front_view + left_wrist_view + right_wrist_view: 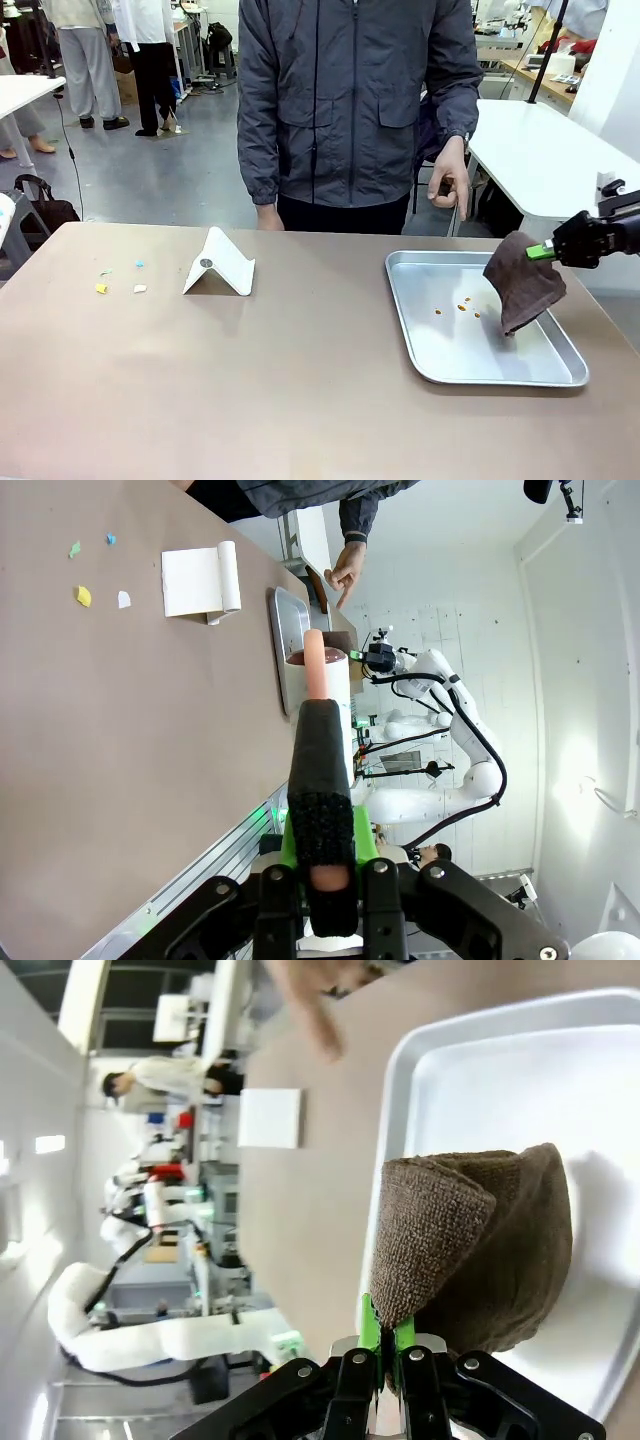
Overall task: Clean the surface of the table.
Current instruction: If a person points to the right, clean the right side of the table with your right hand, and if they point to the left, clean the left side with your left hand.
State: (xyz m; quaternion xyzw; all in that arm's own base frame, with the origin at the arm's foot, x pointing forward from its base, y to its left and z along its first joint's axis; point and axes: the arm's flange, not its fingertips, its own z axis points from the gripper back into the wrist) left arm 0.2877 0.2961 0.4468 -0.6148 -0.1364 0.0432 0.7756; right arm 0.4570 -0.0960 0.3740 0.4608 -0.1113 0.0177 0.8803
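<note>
**Table and contents, placed against the metal tray**

1. Table (pixel 300 400): matte brownish top spanning the front view. It carries the metal tray (pixel 520 355) toward its right end.
2. Scraps, four small pieces: yellow (pixel 101 288), white (pixel 140 289), blue (pixel 139 264), green (pixel 104 272). They lie loose on the table well left of the tray.
3. White folded stand (pixel 220 265): upright like a tent, between the scraps and the tray, apart from both.
4. Left gripper (pixel 328 900): clamped on the black handle of a roller tool (pixel 322 780). The tool's white roll and pinkish tip point toward the tray's near end.
5. Person (pixel 350 100): grey jacket, standing at the table's far edge, behind and left of the tray. One hand (pixel 452 180) hangs just beyond the tray's far rim.
6. Orange crumbs (pixel 462 306): a few, inside the tray near its middle.
7. Brown cloth (pixel 525 280): hanging over the tray's right half, beside the crumbs. Whether its lower corner touches the tray floor cannot be told.
8. Right gripper (pixel 540 252): green pads pinched on the cloth's upper corner, above the tray's right rim.
</note>
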